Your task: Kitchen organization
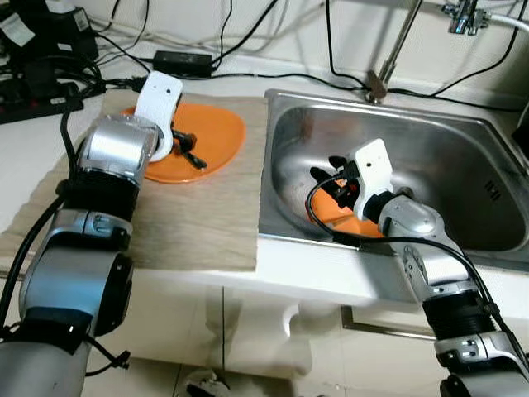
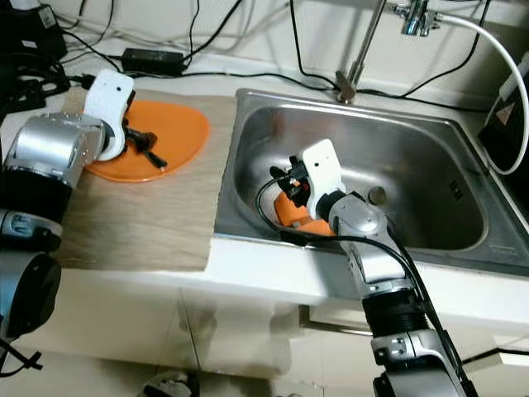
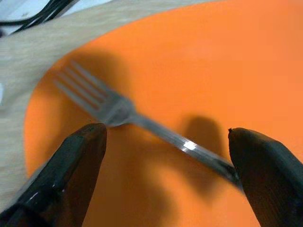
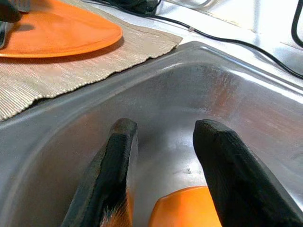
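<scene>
An orange plate rests on a beige mat left of the sink. A metal fork lies on the plate. My left gripper hovers open just over the fork, one finger on each side of the handle near the tines. Inside the steel sink, near its front left corner, lies an orange dish. My right gripper is down in the sink just above that dish, open, with nothing between its fingers.
A faucet rises behind the sink. Black cables and a power adapter run along the back of the counter. A white hose hangs at the right. The sink's steep front wall stands close to my right gripper.
</scene>
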`<state>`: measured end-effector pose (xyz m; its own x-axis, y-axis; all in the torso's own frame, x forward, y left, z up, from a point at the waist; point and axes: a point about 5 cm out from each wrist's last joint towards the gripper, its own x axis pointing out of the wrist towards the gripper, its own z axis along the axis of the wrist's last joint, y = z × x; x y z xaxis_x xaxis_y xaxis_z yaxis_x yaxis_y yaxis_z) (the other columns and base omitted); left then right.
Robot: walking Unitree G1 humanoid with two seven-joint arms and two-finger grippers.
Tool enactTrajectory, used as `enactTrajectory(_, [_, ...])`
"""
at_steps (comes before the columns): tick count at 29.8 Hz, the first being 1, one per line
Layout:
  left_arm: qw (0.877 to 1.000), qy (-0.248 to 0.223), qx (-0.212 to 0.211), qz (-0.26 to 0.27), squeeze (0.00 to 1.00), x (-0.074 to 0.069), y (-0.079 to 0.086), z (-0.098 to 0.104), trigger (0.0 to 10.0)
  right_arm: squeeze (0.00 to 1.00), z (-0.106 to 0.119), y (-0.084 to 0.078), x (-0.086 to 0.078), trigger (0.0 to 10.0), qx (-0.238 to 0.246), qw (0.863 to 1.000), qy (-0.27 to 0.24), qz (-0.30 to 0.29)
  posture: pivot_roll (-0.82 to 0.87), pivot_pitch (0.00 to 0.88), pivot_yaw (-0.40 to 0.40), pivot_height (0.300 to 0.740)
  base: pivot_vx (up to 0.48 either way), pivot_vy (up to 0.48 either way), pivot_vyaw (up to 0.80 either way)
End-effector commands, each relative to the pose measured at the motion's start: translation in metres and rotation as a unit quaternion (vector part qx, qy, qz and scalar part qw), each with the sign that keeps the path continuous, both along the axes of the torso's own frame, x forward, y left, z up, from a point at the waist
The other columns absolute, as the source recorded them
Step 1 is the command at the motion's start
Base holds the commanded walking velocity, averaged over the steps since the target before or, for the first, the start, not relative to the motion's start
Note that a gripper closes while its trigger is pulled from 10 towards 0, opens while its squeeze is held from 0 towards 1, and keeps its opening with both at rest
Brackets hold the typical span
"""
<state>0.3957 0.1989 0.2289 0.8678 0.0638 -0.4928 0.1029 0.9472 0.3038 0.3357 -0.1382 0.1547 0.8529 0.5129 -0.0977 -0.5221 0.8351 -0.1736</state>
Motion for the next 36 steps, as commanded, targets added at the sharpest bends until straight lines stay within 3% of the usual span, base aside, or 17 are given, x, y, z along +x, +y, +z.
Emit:
enactTrajectory(1, [1.000, -0.008, -0.005, 0.008, 0.00, 0.002, -0.003, 0.006, 10.0, 0.00, -0.001, -0.003, -0.001, 10.0, -0.004, 1.000, -0.001, -0.006, 0.10, 0.000, -0.045, 0.740, 0.000, 0.000, 0.00])
enactTrajectory(7, [0.999, 0.021, -0.035, 0.013, 0.00, -0.002, 0.002, -0.006, 10.0, 0.00, -0.002, -0.007, -0.001, 10.0, -0.006, 1.000, 0.001, -0.010, 0.10, 0.000, -0.049, 0.740, 0.000, 0.000, 0.00])
enactTrajectory(8, [0.998, 0.046, -0.047, 0.000, 0.00, -0.005, -0.001, -0.014, 10.0, 0.00, -0.002, -0.007, -0.001, 10.0, -0.006, 1.000, 0.002, -0.011, 0.10, 0.000, -0.051, 0.740, 0.000, 0.000, 0.00])
enactTrajectory(11, [0.996, 0.060, -0.062, -0.005, 0.00, -0.006, -0.004, -0.021, 10.0, 0.00, -0.001, -0.007, 0.000, 10.0, -0.006, 1.000, 0.001, -0.012, 0.10, 0.000, -0.049, 0.740, 0.000, 0.000, 0.00])
enactTrajectory(12, [0.991, 0.074, -0.112, -0.011, 0.00, -0.007, -0.011, -0.024, 10.0, 0.00, 0.000, -0.008, 0.001, 10.0, -0.005, 1.000, 0.001, -0.012, 0.10, 0.000, -0.051, 0.740, 0.000, 0.000, 0.00])
enactTrajectory(15, [0.986, 0.081, -0.147, -0.015, 0.00, -0.008, -0.015, -0.025, 10.0, 0.00, 0.000, -0.008, 0.001, 10.0, -0.007, 1.000, 0.000, -0.011, 0.10, 0.000, -0.051, 0.740, 0.000, 0.000, 0.00])
enactTrajectory(18, [0.986, 0.085, -0.146, -0.014, 0.00, -0.007, -0.014, -0.027, 10.0, 0.00, -0.001, -0.007, 0.001, 10.0, -0.008, 1.000, 0.002, -0.009, 0.10, 0.000, -0.051, 0.740, 0.000, 0.000, 0.00])
enactTrajectory(23, [0.990, 0.094, -0.106, -0.022, 0.00, -0.008, -0.011, -0.032, 9.8, 0.00, -0.001, -0.007, 0.001, 10.0, -0.009, 1.000, 0.004, -0.007, 0.10, 0.000, -0.049, 0.740, 0.000, 0.000, 0.00])
enactTrajectory(24, [0.991, 0.094, -0.097, -0.022, 0.00, -0.008, -0.010, -0.032, 9.1, 0.00, -0.001, -0.007, 0.001, 10.0, -0.009, 1.000, 0.004, -0.007, 0.10, 0.000, -0.049, 0.740, 0.000, 0.000, 0.00])
enactTrajectory(25, [0.991, 0.095, -0.090, -0.023, 0.00, -0.008, -0.010, -0.033, 3.7, 0.00, -0.001, -0.007, 0.001, 10.0, -0.009, 1.000, 0.004, -0.007, 0.10, 0.000, -0.050, 0.740, 0.000, 0.000, 0.00])
enactTrajectory(26, [0.992, 0.093, -0.082, -0.024, 0.00, -0.008, -0.009, -0.033, 0.0, 0.00, -0.001, -0.007, 0.001, 10.0, -0.010, 1.000, 0.004, -0.007, 0.10, 0.000, -0.050, 0.740, 0.000, 0.000, 0.00])
enactTrajectory(36, [0.995, 0.083, -0.053, -0.020, 0.00, -0.006, 0.006, -0.030, 0.0, 0.00, -0.001, -0.008, 0.003, 10.0, -0.010, 1.000, 0.006, -0.007, 0.10, 0.002, -0.052, 0.740, 0.000, 0.000, 0.00])
